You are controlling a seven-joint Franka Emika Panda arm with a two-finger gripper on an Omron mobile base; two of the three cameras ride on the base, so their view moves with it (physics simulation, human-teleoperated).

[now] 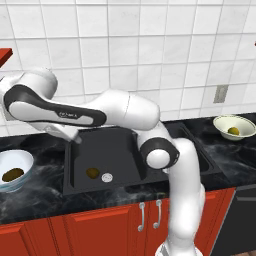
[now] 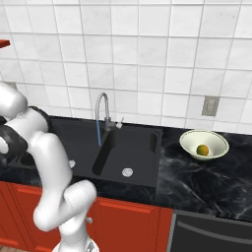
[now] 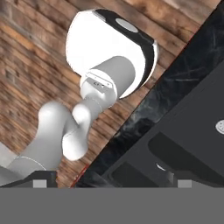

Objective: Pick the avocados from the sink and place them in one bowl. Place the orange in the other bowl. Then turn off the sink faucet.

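One avocado (image 1: 92,173) lies in the left basin of the black sink (image 1: 120,145) beside a white drain (image 1: 106,176). A second avocado (image 1: 12,174) rests in the pale blue-white bowl (image 1: 25,159) on the left counter. The orange (image 1: 233,131) (image 2: 202,149) sits in the cream bowl (image 1: 222,121) (image 2: 216,138) on the right counter. My gripper (image 1: 75,138) (image 3: 112,183) hangs above the sink's left rear corner, open, with its tips wide apart and nothing between them. A blue stream of water runs from the faucet (image 2: 103,115).
The arm stretches left across the sink, its elbow (image 1: 160,155) over the sink's right side. Black marble counter (image 2: 197,177) runs on both sides, above red cabinets (image 1: 100,225). A tiled wall stands behind. The hand view looks back at the sink rim (image 3: 144,131).
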